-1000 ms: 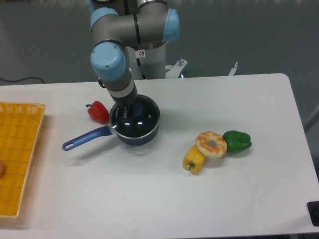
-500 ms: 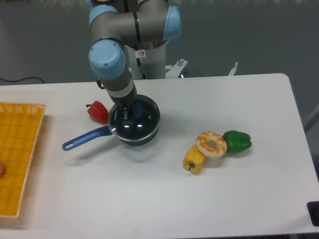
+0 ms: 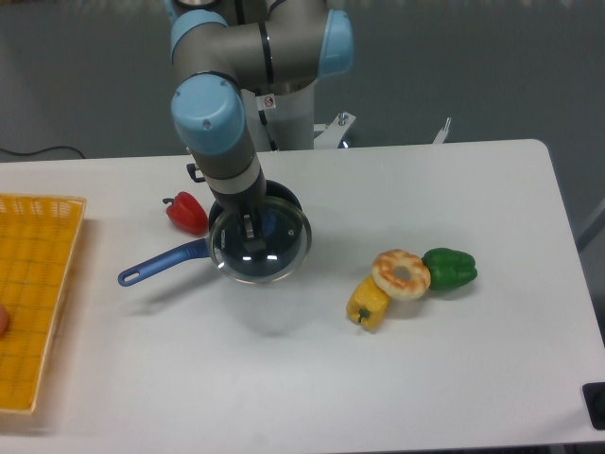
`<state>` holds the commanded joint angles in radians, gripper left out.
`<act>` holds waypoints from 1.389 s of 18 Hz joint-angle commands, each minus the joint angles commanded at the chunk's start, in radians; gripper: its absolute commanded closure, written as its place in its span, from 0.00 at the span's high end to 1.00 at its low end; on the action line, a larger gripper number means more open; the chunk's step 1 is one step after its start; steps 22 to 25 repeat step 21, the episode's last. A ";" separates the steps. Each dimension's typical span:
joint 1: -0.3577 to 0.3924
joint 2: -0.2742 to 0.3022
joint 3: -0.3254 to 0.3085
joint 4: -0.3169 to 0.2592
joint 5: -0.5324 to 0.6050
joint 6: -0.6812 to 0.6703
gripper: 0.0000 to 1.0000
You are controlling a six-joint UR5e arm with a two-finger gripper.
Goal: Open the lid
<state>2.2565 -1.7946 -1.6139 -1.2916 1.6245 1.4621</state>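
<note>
Lid (image 3: 261, 244) now lifted off saucepan (image 3: 194, 252), shifted slightly toward camera and right versus a second ago; arm raised too. Gripper (image 3: 250, 227) points down, fingers (image 3: 248, 230) pinching blue knob at lid centre. Lid hangs just under fingers, above saucepan, rim mostly hiding pan. Red pepper (image 3: 188, 212) left of fingers, near. Yellow pepper (image 3: 368, 301), donut (image 3: 401, 273), green pepper (image 3: 450, 269) close together, to right. Yellow basket (image 3: 35, 293) far left on table (image 3: 454, 378).
</note>
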 joint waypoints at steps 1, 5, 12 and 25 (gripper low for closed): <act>0.000 -0.014 0.015 0.002 -0.002 -0.026 0.43; -0.009 -0.049 0.045 0.003 -0.002 -0.078 0.43; -0.009 -0.051 0.042 0.003 -0.002 -0.089 0.43; -0.012 -0.060 0.042 0.003 0.001 -0.101 0.43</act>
